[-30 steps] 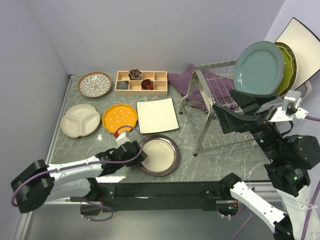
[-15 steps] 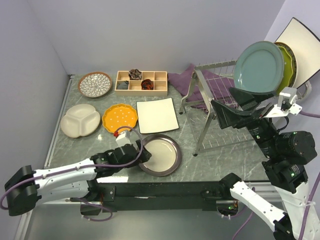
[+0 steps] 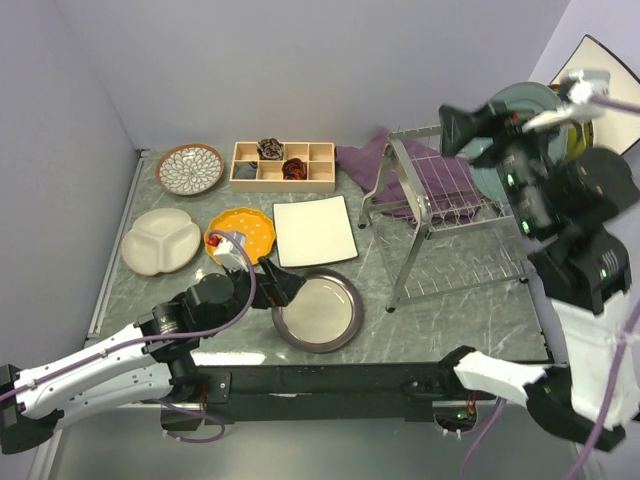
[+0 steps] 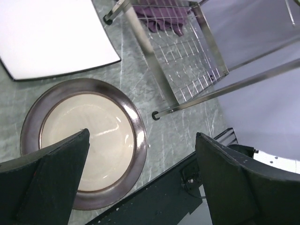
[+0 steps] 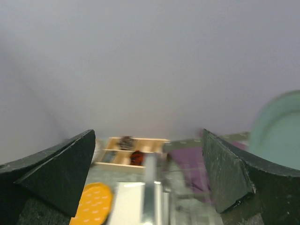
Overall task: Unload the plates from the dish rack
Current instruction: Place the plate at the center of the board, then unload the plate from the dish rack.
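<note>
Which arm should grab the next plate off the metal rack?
Probably right: the right tool is open beside the round teal plate standing at the silver wire dish rack. The left tool hangs open well above the brown-rimmed round plate on the table, far from the rack.

Right wrist view blurred; teal plate (image 3: 530, 96) half hidden behind right arm (image 3: 565, 195)

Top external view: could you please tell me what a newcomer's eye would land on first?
The teal plate catches the eye first, standing upright in the dish rack at the right rear, with the open right gripper raised high beside it. Next comes the brown-rimmed plate, lying flat near the front edge of the table, with the open left gripper well above its left rim.
</note>
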`<control>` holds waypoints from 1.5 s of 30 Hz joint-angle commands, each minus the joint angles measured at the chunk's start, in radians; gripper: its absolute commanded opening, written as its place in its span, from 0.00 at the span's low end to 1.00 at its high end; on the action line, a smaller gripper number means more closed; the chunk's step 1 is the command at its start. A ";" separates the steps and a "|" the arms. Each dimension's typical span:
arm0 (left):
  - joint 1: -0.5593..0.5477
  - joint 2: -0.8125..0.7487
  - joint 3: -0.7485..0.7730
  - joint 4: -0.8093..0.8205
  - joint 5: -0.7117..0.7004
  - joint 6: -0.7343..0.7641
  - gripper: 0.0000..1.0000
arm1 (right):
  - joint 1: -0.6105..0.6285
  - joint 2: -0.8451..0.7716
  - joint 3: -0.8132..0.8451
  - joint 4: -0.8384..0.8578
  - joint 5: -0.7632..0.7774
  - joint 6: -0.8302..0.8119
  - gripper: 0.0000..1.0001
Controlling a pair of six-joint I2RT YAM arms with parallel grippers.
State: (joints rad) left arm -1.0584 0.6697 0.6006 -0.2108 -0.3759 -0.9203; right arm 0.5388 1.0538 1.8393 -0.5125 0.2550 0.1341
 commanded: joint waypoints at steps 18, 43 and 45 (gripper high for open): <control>-0.005 0.120 -0.093 0.232 0.084 0.202 0.99 | -0.393 0.085 0.212 -0.296 0.112 -0.080 1.00; -0.005 0.143 -0.088 0.234 0.075 0.215 0.99 | -0.709 0.121 0.095 -0.397 -0.192 -0.057 0.95; -0.005 0.143 -0.090 0.235 0.075 0.216 0.99 | -0.723 0.130 0.089 -0.396 -0.252 -0.065 0.93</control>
State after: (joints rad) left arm -1.0592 0.8139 0.5079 -0.0044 -0.2935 -0.7219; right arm -0.1547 1.1820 1.9217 -0.9142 0.1341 0.0696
